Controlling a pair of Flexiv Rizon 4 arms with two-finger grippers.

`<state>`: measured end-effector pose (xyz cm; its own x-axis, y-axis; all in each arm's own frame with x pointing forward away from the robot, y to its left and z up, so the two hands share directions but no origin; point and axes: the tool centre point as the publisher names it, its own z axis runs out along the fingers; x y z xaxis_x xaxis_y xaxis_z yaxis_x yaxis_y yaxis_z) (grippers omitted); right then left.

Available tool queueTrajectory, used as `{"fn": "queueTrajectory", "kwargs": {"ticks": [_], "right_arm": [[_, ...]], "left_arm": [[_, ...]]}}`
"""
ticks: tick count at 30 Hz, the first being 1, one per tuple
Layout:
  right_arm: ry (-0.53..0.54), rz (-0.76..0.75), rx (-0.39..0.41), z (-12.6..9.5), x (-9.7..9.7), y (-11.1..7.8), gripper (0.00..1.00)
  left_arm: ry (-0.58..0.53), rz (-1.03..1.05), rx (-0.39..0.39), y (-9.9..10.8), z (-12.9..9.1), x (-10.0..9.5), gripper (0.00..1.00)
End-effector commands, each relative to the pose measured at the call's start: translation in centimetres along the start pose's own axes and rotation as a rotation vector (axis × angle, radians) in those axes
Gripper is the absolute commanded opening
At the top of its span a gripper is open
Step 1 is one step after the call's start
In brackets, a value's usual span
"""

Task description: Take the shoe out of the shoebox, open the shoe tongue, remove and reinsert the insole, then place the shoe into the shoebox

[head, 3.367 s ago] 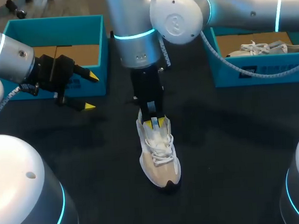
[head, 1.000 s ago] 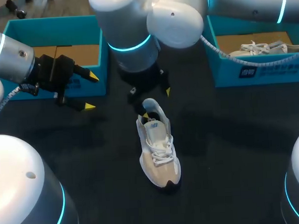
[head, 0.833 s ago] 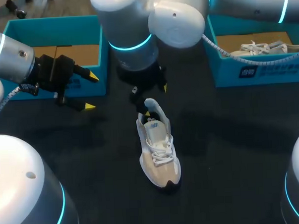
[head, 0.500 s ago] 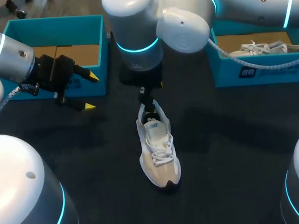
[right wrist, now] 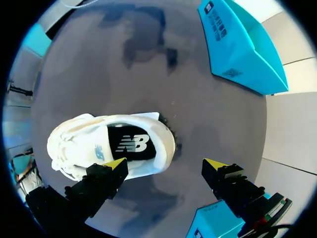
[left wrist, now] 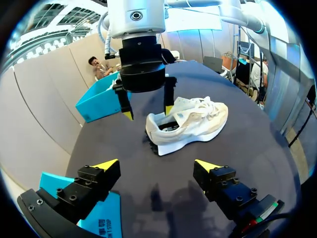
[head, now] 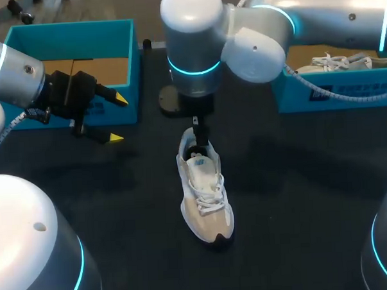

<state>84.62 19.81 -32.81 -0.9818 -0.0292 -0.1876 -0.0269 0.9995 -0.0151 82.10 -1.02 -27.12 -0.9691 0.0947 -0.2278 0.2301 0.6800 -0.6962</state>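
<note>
Shoe (head: 205, 192) out of shoebox (head: 66, 30), upright on table (head: 298, 198) middle; insole (right wrist: 130, 144) lies inside. Right gripper (right wrist: 166, 163) wide, empty, above heel opening; left gripper (left wrist: 156, 163) wide, empty, aside. Insole work and boxing seem left

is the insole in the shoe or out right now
In: the black insole lies flat inside the shoe.
</note>
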Motion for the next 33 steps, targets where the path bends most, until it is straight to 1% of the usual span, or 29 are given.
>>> {"fn": "queueTrajectory", "kwargs": {"ticks": [1,5,9,15,19,20,21,23,24,25,27,29,30,32,33], "right_arm": [[0.004,0.003,-0.004,1.0,-0.7,0.8,1.00],[0.006,-0.005,-0.013,1.5,-0.9,1.7,1.00],[0.024,-0.013,-0.022,2.5,-0.8,2.4,1.00],[0.044,-0.019,-0.019,3.9,-0.9,2.4,1.00],[0.053,-0.029,-0.008,4.3,-0.9,2.2,1.00],[0.059,-0.034,0.002,4.5,-0.9,2.1,0.98],[0.060,-0.035,0.004,4.6,-0.9,2.1,0.91],[0.066,-0.033,0.011,4.8,-0.8,1.9,0.74],[0.067,-0.033,0.014,4.8,-0.7,1.9,0.56],[0.070,-0.030,0.019,4.8,-0.7,1.8,0.49],[0.072,-0.029,0.025,4.8,-0.6,1.7,0.46],[0.075,-0.028,0.029,4.9,-0.5,1.7,0.31],[0.077,-0.031,0.033,4.9,-0.4,1.8,0.19],[0.082,-0.033,0.037,5.0,-0.3,1.9,0.00],[0.083,-0.031,0.040,5.0,-0.2,1.9,0.00]], "left_arm": [[-0.001,0.000,-0.003,-0.1,-0.1,0.1,1.00],[-0.001,0.000,-0.003,-0.1,-0.1,0.1,1.00],[-0.001,0.000,-0.003,-0.1,-0.1,0.1,1.00],[-0.001,0.000,-0.003,-0.1,-0.1,0.1,1.00],[-0.001,0.000,-0.003,-0.1,-0.1,0.1,1.00],[-0.001,0.000,-0.003,-0.1,-0.1,0.1,1.00],[-0.001,0.000,-0.003,-0.1,-0.1,0.1,1.00],[-0.001,0.000,-0.003,-0.1,-0.1,0.1,1.00],[-0.001,0.000,-0.003,-0.1,-0.1,0.1,1.00],[-0.001,0.000,-0.003,-0.1,-0.1,0.1,1.00],[-0.001,0.000,-0.003,-0.1,-0.1,0.1,1.00],[-0.001,0.000,-0.003,-0.1,-0.1,0.1,1.00],[-0.001,0.000,-0.003,-0.1,-0.1,0.1,1.00],[-0.001,0.000,-0.003,-0.1,-0.1,0.1,1.00],[-0.001,0.000,-0.003,-0.1,-0.1,0.1,1.00]]}}
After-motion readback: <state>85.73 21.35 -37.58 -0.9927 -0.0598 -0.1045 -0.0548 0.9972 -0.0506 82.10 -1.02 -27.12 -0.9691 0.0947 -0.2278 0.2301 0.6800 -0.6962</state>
